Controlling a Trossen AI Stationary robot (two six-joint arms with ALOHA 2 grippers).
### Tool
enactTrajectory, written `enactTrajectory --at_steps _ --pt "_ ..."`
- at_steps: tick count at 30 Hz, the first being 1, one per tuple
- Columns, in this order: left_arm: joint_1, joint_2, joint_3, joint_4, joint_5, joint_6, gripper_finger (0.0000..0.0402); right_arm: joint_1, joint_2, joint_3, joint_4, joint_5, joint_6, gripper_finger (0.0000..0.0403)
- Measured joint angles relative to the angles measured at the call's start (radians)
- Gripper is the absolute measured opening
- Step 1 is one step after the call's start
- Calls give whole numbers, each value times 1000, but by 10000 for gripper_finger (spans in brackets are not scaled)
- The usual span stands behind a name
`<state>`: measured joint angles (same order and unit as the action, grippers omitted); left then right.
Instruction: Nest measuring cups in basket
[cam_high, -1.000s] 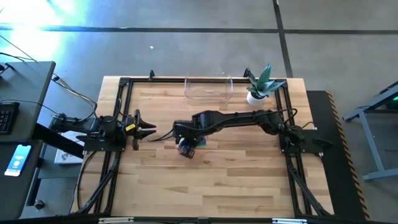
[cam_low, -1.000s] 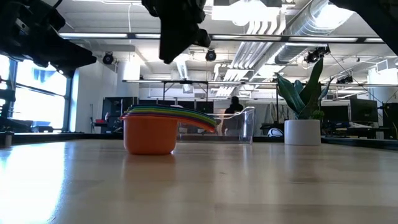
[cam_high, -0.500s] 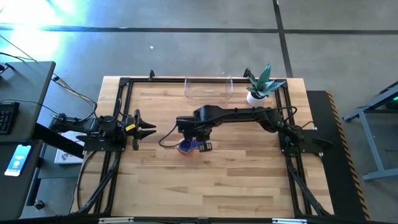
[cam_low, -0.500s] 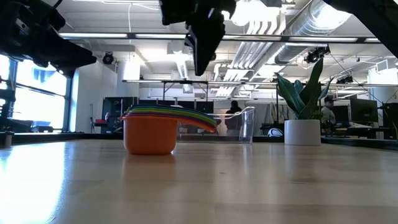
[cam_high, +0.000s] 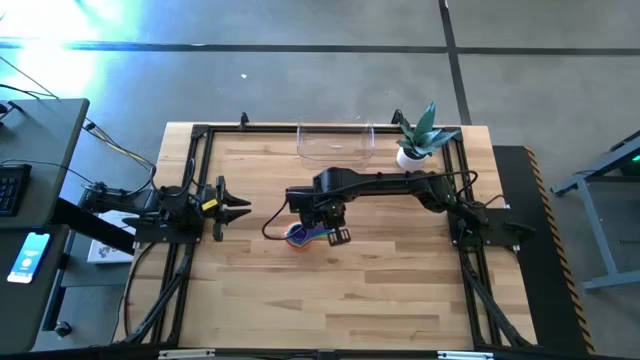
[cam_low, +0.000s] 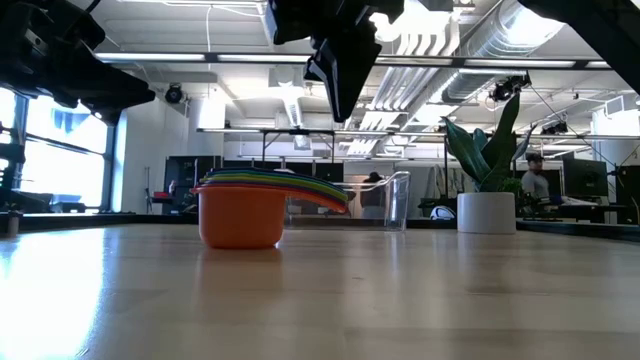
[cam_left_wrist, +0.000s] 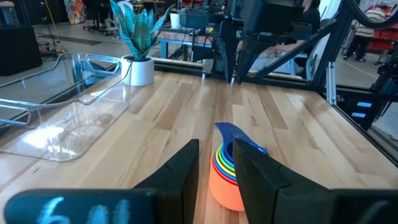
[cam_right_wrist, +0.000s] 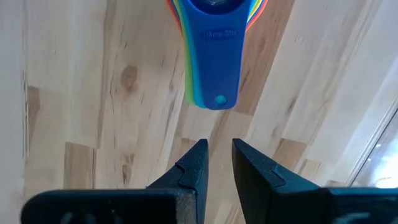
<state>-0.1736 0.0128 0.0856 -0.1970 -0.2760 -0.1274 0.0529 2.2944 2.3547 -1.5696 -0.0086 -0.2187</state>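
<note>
Change: the right claw (cam_high: 335, 236) has swung from above the stacked measuring cups (cam_high: 302, 235) to just right of them, above their handles; the stack, the basket and the left arm lie as they did a second ago.
Measuring cups: nested in one stack, upright on the tabletop (cam_high: 330, 290) near its middle. The orange cup (cam_low: 240, 216) is the outermost and carries the rest; the blue cup (cam_right_wrist: 214, 43) sits on top, its handle lying over the fanned handles of the others.
Cups and basket: the stack is not in the basket (cam_high: 335, 143); it stands well apart from it, on the bare wood.
Right claw: raised in the air above the stack's handles, touching nothing. Its two dark fingers (cam_right_wrist: 189, 171) stand a narrow gap apart with nothing between them, the blue handle's tip just beyond their ends.
Basket: clear and rectangular, at the far edge of the tabletop beyond the stack, nothing visible inside it.
Plant pot: a small white pot with a green plant (cam_high: 415, 140), just beside the basket's right end.
Left claw: the left claw (cam_high: 240, 210) waits well to the left of the stack, at the tabletop's left side, fingers (cam_left_wrist: 180, 177) parted and empty, pointing toward the cups.
Room: a person (cam_low: 535, 180) is visible far behind the plant pot.
</note>
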Motion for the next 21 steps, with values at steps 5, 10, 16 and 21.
enactTrajectory --at_steps 5,10,16,21 --pt "0 0 0 0 0 0 90 2 -13 -13 7 -24 19 64" --pt "0 0 0 0 0 0 90 11 -122 -140 81 11 58 64" --pt "0 0 0 0 0 0 90 19 -310 -400 307 53 90 64" --pt "0 0 0 1 0 0 90 18 -456 -635 509 34 125 64"
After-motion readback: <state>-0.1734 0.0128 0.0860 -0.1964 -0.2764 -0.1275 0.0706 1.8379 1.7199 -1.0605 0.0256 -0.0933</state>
